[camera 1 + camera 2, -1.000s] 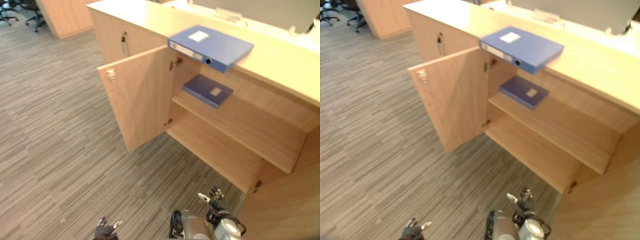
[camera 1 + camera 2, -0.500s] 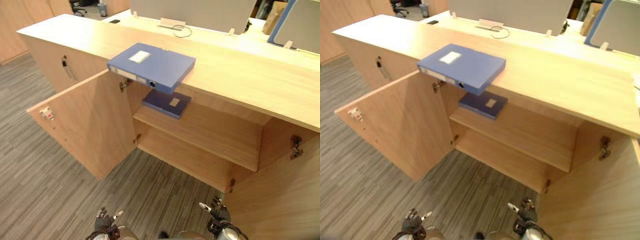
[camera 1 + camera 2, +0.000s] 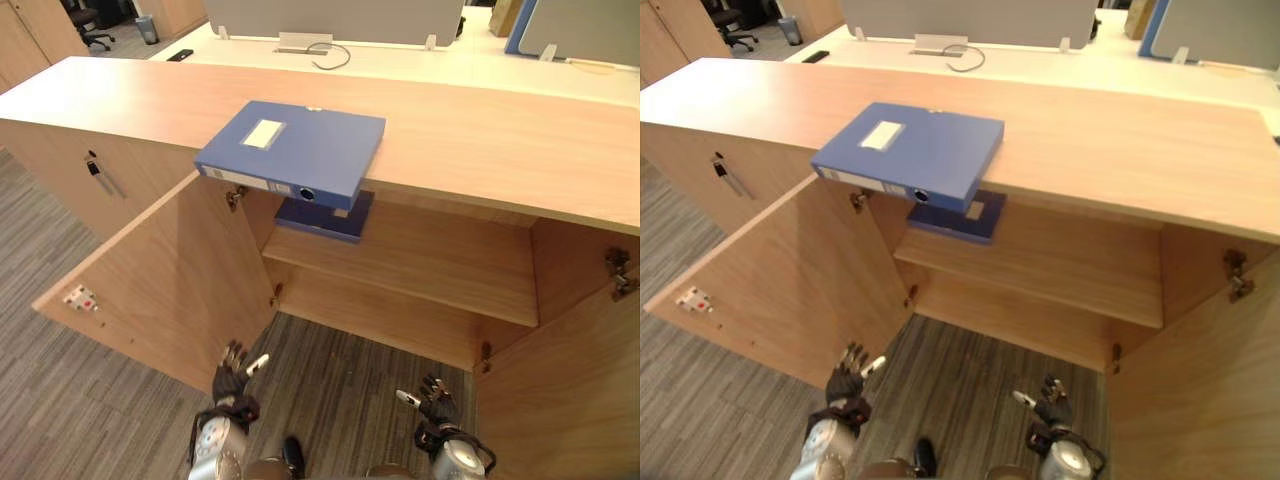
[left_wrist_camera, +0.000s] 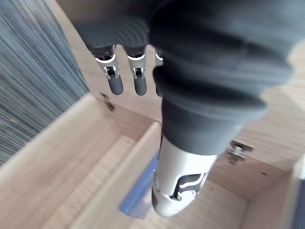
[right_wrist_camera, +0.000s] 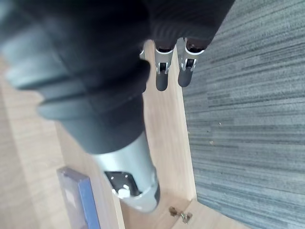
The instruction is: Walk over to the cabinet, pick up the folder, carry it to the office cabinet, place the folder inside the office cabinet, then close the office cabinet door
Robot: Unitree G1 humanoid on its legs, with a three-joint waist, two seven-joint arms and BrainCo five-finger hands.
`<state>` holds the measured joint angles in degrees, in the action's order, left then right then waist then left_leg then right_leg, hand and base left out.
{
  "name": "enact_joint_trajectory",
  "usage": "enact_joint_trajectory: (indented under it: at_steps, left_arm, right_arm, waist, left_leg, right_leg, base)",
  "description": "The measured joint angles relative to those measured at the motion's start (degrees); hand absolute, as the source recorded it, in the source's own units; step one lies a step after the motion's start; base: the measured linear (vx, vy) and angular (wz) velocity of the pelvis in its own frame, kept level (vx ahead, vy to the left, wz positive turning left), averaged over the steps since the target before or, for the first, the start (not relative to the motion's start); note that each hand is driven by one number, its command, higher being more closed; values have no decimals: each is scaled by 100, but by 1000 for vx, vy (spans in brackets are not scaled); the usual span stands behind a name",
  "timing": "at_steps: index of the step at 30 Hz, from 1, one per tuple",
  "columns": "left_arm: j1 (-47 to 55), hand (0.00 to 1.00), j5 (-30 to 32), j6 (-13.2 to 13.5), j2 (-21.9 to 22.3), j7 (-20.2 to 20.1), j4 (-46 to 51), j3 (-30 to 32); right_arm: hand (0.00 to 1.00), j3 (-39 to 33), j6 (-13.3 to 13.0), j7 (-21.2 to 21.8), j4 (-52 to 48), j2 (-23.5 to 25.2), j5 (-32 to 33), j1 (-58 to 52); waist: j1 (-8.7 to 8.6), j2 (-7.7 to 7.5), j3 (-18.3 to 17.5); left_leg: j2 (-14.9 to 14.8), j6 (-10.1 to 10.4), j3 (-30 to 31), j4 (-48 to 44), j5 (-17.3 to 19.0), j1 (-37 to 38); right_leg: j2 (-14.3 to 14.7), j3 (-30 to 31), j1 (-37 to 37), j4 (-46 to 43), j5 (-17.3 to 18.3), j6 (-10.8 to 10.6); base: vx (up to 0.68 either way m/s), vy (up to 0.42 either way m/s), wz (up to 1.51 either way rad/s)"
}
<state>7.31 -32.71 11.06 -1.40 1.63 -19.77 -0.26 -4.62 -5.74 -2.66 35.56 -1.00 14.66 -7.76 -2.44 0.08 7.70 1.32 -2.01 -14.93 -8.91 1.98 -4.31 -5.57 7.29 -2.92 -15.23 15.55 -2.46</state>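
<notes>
Item: folder (image 3: 292, 152), flat on counter (image 3: 480, 140) at 11 o'clock, overhanging the open cabinet (image 3: 430, 265); not yet picked up. Low down, left hand (image 3: 233, 375) at 7 o'clock and right hand (image 3: 432, 400) at 5 o'clock: fingers relaxed, empty. Walk-up still under way. Outstanding: grasp, carry, shelve, shut door (image 3: 160, 280).

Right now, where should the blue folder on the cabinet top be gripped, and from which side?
Probably take the blue folder by its near spine edge, which juts past the front of the cabinet top: come from the front, pinching above and below. Lying flat, its other edges offer no underside.
</notes>
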Motion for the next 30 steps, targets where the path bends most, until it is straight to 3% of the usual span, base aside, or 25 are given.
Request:
enact_joint_trajectory:
  at_steps: [4, 6, 8, 10, 11, 13, 15, 16, 17, 19, 23, 28, 30]
  left_arm:
    - [73, 0, -346, 74, -146, -136, 883, -135]
    - [203, 0, -497, 76, -142, -184, 1179, -265]
    - [364, 0, -597, 59, -123, -194, 1279, -305]
    - [571, 0, -590, 13, -111, -193, 1402, -312]
    - [648, 0, -565, -42, -124, -189, 1569, -291]
    - [696, 0, -476, -65, -114, -182, 1834, -261]
    - [722, 0, -199, -62, -119, -124, 2090, -224]
    - [694, 0, 58, -52, -100, -55, 2220, -144]
    - [728, 0, 322, -70, 120, 64, 2317, -151]
    - [746, 0, 835, -44, 384, 249, 2684, -114]
    - [750, 0, 1791, -47, 426, 678, 2908, -85]
    - [773, 0, 2684, -48, 434, 1342, 3174, 81]
    - [738, 0, 3309, -10, 434, 1876, 3290, 78]
  right_arm:
    - [0, 157, 19, 96, 26, 12, -101, 171]
    - [0, 199, 21, 104, 35, -5, -242, 207]
    - [0, 239, 75, 109, 51, -11, -245, 176]
    - [0, 317, 130, 130, 54, -24, -243, 128]
    - [0, 389, 154, 138, 47, -45, -242, 129]
    - [0, 383, 191, 143, 21, -47, -240, 125]
    - [0, 391, 205, 141, -32, -37, -234, 52]
    - [0, 402, 203, 133, -121, -20, -226, -38]
    - [0, 340, 216, 113, -149, -137, -214, -122]
    - [0, 339, 219, 79, -172, -240, -200, -153]
    - [0, 261, 215, -8, -465, -198, -139, -325]
    - [0, 136, 206, -107, -629, -56, 5, -527]
    - [0, 178, 185, -204, -615, 44, 4, -530]
  waist:
    - [24, 4, -8]
    - [7, 17, -10]
    - [-11, 46, 9]
    - [-62, 122, 41]
    - [-60, 142, 56]
    - [-64, 205, 105]
    - [-67, 163, 97]
    - [-75, 46, 62]
    - [-117, 215, 23]
    - [-83, 381, -12]
    - [31, 392, -57]
    - [156, 283, -120]
    - [224, 197, -166]
  left_leg:
    - [33, -85, -187, 127, 116, 360]
    - [61, -75, -308, 330, 168, 711]
    - [46, -116, -356, 471, 224, 1000]
    - [-48, -133, -364, 483, 262, 1115]
    - [-127, -92, -357, 481, 290, 1097]
    - [-283, 4, -291, 377, 348, 1041]
    - [-363, 189, -204, 128, 501, 926]
    - [-286, 287, -60, -53, 653, 850]
    - [-396, 338, 146, -57, 658, 811]
    - [-642, 441, 268, 11, 609, 732]
    - [-895, 612, 342, 361, 434, 854]
    - [-879, 616, 526, 429, 434, 960]
    - [-792, 595, 572, 451, 419, 955]
  right_leg:
    - [-40, 101, 120, -499, -101, -162]
    - [-49, -103, 559, -1671, -131, -155]
    - [-103, -422, 823, -2449, -343, -57]
    - [-156, -684, 1043, -2845, -97, 112]
    - [-175, -768, 1235, -2803, 145, 165]
    - [-153, -750, 1435, -2356, 212, 158]
    - [-156, -617, 1350, -1297, -84, 33]
    - [-246, -476, 1264, -840, -551, -167]
    - [-130, -646, 1143, -603, -568, -141]
    - [105, -814, 1026, -256, -719, -12]
    - [366, -1024, 843, 112, -864, 126]
    - [340, -1165, 533, 385, -895, 73]
    - [259, -1186, 430, 572, -925, 31]
  base:
    - [165, 123, -48]
    - [114, 125, -41]
    - [122, 103, -30]
    - [115, 18, -14]
    - [58, -76, 1]
    - [24, -139, 10]
    - [-3, -194, 19]
    - [25, -240, 39]
    - [44, -236, 35]
    - [118, -249, 22]
    - [128, -150, 12]
    - [89, 30, 20]
    - [65, 125, 17]
